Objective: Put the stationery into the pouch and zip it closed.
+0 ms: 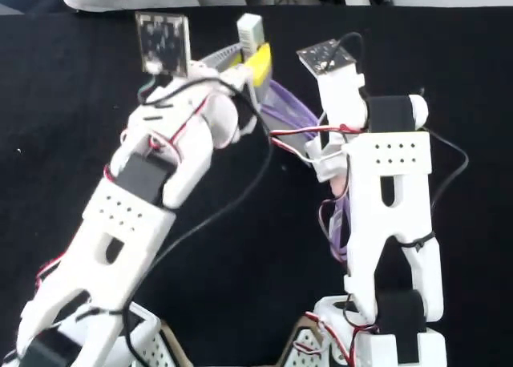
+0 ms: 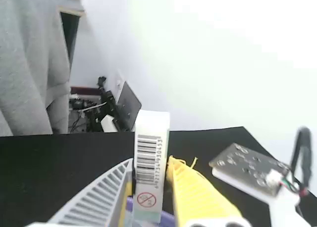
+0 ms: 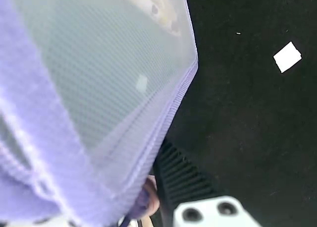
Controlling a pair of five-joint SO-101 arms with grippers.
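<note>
Left gripper [image 1: 245, 60] is recorded at roughly 12 o'clock on the black table [image 1: 64, 102] in the high view, raised off the surface. Its grey and yellow jaws are clamped on a white barcoded stick [image 2: 151, 152], which is held upright between them. The purple mesh pouch [image 1: 287, 104] is seen just at 4 o'clock from that gripper, running down toward 5 o'clock beside the right arm. In the right wrist view the pouch's seam edge is drawn into the right gripper [image 3: 151, 197]. The jaws are judged closed on that edge, though the contact itself is partly hidden by fabric. A pale shape is noted through the mesh, and it cannot be told whether it is an item already inside. A small white scrap [image 3: 287, 57] is noted on the table, well apart from the pouch. Progress is judged early to middle: one stationery item is picked up and held near the pouch but is not yet inserted. The opening and the zip are not made out, so the zip's state cannot be told. Insertion, release and zipping are taken to remain.
</note>
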